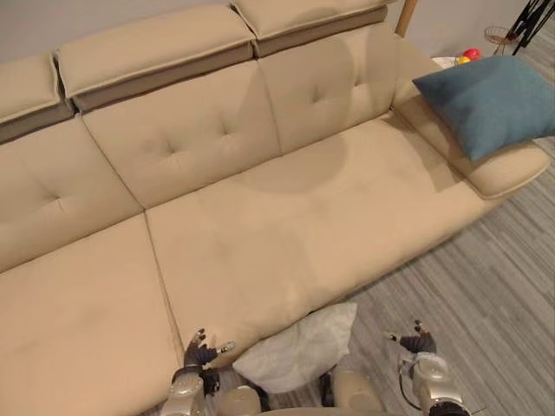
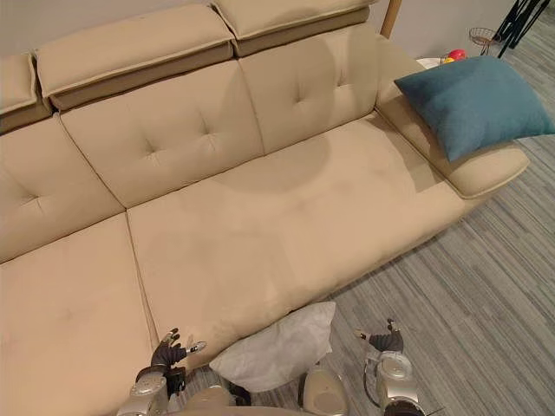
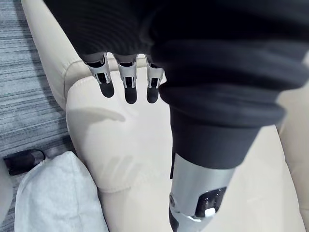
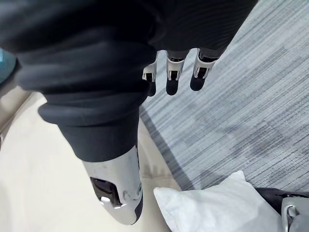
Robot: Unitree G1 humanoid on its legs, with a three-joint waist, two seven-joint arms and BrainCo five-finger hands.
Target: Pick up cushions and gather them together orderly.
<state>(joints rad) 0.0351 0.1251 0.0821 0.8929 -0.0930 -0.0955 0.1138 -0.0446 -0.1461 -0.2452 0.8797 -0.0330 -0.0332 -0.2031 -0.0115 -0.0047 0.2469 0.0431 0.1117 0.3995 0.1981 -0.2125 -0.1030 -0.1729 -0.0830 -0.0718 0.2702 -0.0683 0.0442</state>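
At the foot of the sofa [image 1: 286, 225]: white cushion [image 1: 299, 351] on the floor [image 1: 486, 295], between two empty hands

Left hand [image 1: 201, 354] hangs over the seat's front edge, fingers straight and spread, holding nothing; right hand [image 1: 416, 342] is likewise loose and empty over the floor; blue cushion [image 1: 490, 100] leans on the far armrest, well apart from the white one. Likely trouble: a one-handed grab at a corner would let the soft white cushion sag and drag; a nudge could slide the tilted blue one off. Head views give the blue cushion; wrist views give the straight fingers up close, and the white cushion lying just beside the sofa's base.
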